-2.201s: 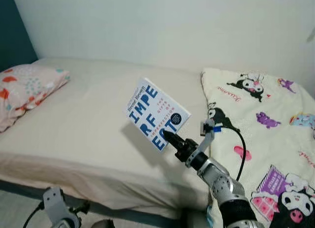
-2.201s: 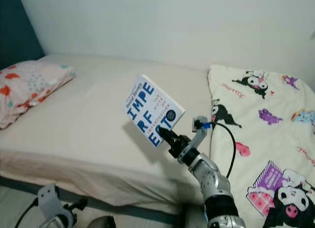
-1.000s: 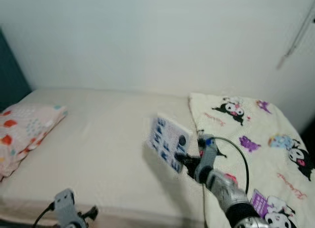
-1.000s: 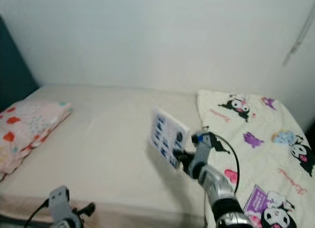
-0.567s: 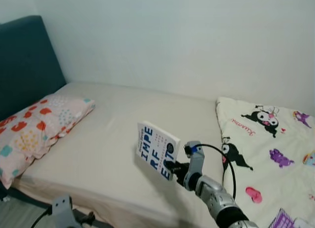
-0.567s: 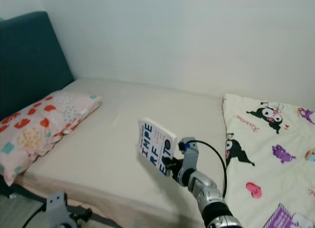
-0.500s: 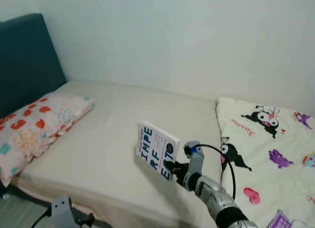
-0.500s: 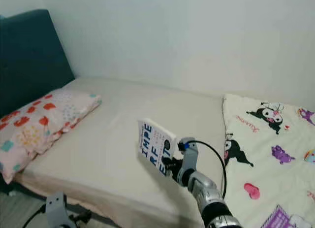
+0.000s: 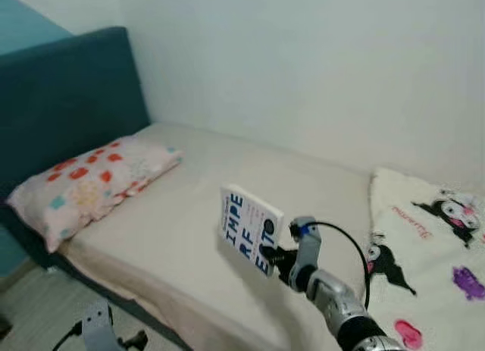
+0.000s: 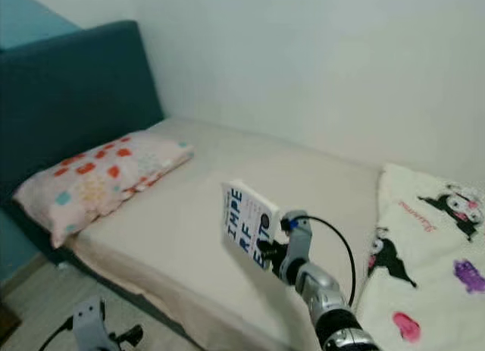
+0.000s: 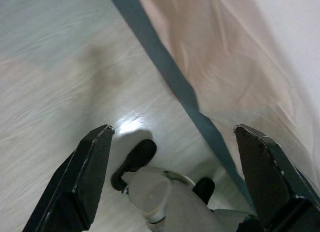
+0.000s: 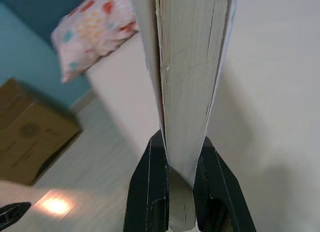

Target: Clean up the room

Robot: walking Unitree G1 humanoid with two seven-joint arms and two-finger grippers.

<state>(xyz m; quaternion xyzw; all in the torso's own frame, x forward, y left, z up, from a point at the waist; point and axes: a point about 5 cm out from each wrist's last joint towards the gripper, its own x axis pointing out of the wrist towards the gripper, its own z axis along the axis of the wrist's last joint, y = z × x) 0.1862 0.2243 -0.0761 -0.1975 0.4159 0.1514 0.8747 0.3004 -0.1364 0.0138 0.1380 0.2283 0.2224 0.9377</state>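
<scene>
Book (image 9: 249,229) in the right tool (image 12: 175,178): the two black fingers are clamped on its lower edge, so it stands up and away from the wrist, long axis running on along the fingers, cover toward the head camera. It hangs in the air above the bed (image 9: 182,214), touching nothing else, with the pillow (image 9: 91,184) well apart on the robot's left. The left tool (image 11: 175,177) hangs idle high above the floor (image 11: 45,66), fingers spread wide, so the right arm alone carries the book.
</scene>
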